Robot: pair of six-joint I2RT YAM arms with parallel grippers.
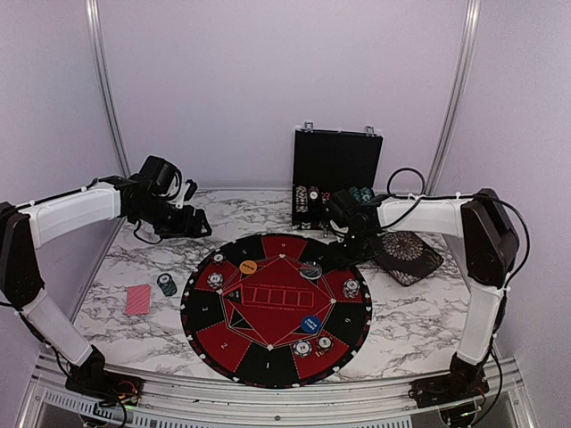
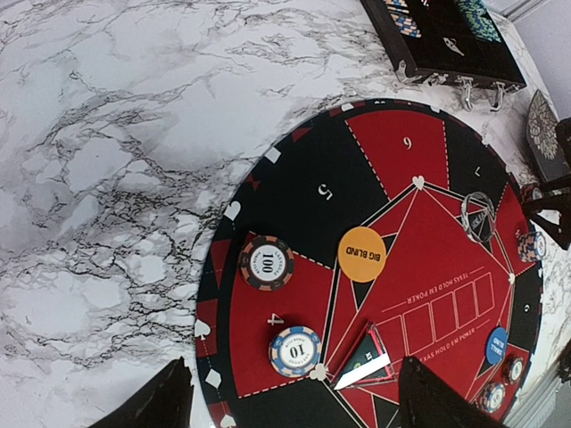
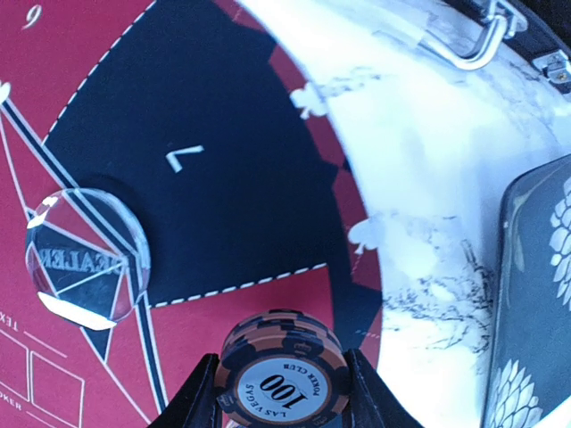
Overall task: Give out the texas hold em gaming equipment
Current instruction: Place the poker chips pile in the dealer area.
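Nearest us on the mat [image 1: 268, 361], two stacks of chips sit near a blue disc [image 1: 311, 325]. Off the mat at left lie the red cards [image 1: 138, 300], with a teal chip stack [image 1: 167, 284] just beside them. The right gripper [image 3: 282, 392] pinches a brown 100 chip [image 3: 284, 366] over the mat's rim, near the clear disc [image 3: 85, 267]. Its bottom is cut off, so 1 chip or several, we can't tell. The left gripper [image 1: 201, 225] hangs with fingers [image 2: 161, 401] wide, nothing in them, above the marble table [image 1: 419, 330]. The contents of the case [image 1: 337, 174] at the back are stacks of poker chips.
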